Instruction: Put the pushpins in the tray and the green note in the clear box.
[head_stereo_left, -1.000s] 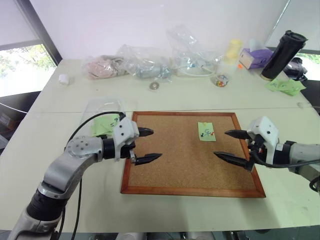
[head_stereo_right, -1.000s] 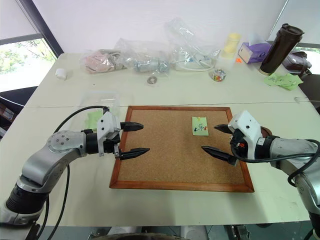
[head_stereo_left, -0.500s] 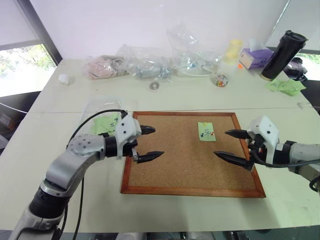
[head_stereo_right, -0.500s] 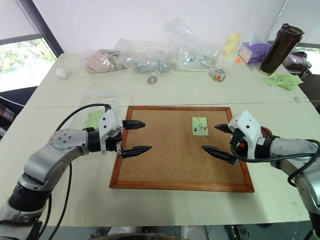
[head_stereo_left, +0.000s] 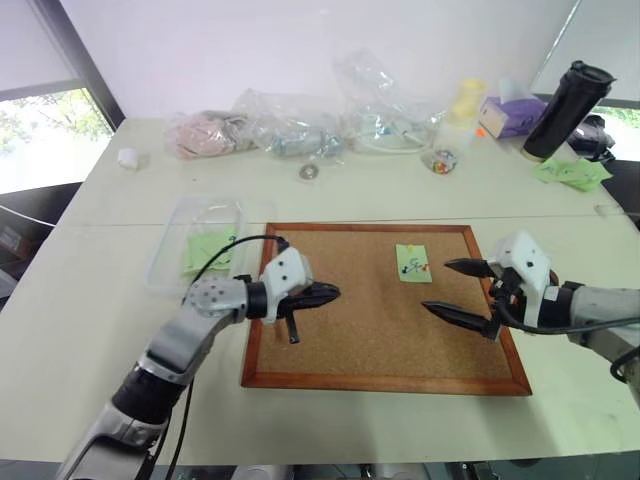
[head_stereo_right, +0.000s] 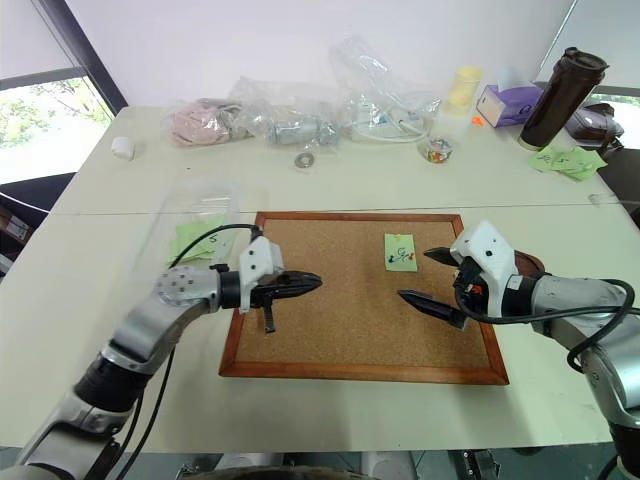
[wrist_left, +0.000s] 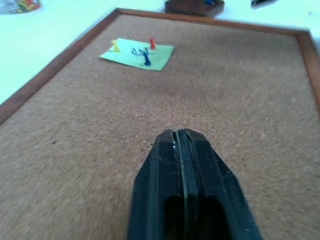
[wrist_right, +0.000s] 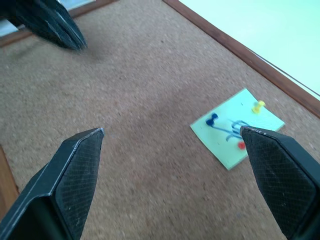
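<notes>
Three pushpins (wrist_right: 212, 119) are fastening the green note (head_stereo_left: 413, 263) to the cork board (head_stereo_left: 380, 355). Beside the note, the right gripper (head_stereo_left: 468, 293) is spreading its jaws wide; the left gripper (head_stereo_left: 330, 294) is pressing its jaws together, empty.

White table (head_stereo_left: 90, 300) w/ cork board (head_stereo_left: 380, 310), clear box (head_stereo_left: 200, 250), bags (head_stereo_left: 300, 125).

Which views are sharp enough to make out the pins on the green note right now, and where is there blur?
Left wrist view: the shut left gripper is soft up close, while the green note and pushpins read clearly. Right wrist view: note sharp, with the right gripper fingertips crisp. Head views: even daylight, pins tiny on the cork board.
</notes>
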